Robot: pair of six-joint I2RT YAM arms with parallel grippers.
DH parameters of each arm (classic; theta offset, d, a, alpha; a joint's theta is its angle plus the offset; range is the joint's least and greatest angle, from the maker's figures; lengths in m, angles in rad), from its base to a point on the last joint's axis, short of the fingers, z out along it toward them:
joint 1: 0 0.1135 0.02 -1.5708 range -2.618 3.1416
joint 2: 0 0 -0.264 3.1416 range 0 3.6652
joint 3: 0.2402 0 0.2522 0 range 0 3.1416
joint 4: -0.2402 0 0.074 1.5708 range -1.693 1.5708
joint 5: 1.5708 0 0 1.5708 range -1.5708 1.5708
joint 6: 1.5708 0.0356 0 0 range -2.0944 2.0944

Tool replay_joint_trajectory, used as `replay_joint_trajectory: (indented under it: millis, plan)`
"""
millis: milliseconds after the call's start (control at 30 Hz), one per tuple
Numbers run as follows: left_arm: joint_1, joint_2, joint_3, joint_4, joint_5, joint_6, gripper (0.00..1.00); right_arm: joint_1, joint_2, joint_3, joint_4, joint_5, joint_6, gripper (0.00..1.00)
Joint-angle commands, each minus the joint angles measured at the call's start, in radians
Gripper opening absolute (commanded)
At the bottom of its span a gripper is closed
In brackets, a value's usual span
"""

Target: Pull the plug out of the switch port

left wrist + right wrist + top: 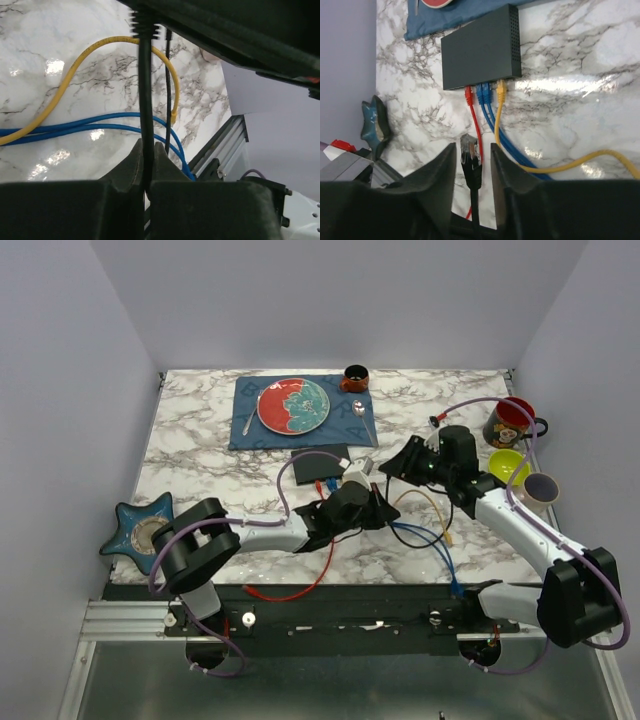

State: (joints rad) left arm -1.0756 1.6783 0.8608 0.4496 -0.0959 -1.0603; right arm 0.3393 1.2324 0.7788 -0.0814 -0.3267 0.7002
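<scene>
Pale lilac walls close in a marble worktop point(200, 450). Near its middle lies the switch point(480, 47), a flat dark box just in front of a blue placemat point(245, 425). Along its near edge a red plug point(468, 92), two blue plugs point(484, 92) and a yellow plug point(501, 89) sit in their ports. A black plug point(470, 147) is out of the switch and well apart from it, pointing back toward the ports.

We think the risk now is the loose plug. The right pincer point(472, 146) stands partly open, with a sliver of gap on either side of the black plug, so it seems to grip nothing. Any tug on the cord could drag the plug out from between the fingers and drop it among the other leads. A snag there might also shift the switch.

The left pincer point(146, 150) is pressed narrow, nipping the black cable point(145, 90) between its fingertips, above the blue and yellow leads on the marble.
</scene>
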Motion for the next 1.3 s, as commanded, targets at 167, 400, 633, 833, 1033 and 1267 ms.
replay_joint_trajectory:
  millis: [167,400,633,833,1033,1267]
  plan:
    - [0.006,-0.221,0.105,-0.459,0.026,0.203,0.00,0.001,-0.119,0.065,-0.115,0.090,-0.056,0.53]
    - [0.013,-0.380,0.268,-0.951,-0.180,0.312,0.00,0.003,-0.157,0.071,-0.136,0.138,-0.047,0.54]
    - [0.031,-0.469,0.394,-1.324,-0.385,0.356,0.01,0.003,-0.155,0.047,-0.135,0.138,-0.036,0.54]
    - [0.158,-0.722,0.294,-1.336,-0.446,0.284,0.01,0.003,-0.175,0.028,-0.133,0.143,-0.033,0.53]
    - [0.523,-0.790,0.210,-1.250,-0.334,0.354,0.01,0.001,-0.174,-0.012,-0.101,0.111,-0.018,0.53]
    - [0.896,-0.622,0.150,-1.131,0.014,0.344,0.01,0.003,-0.175,-0.055,-0.063,0.075,-0.011,0.53]
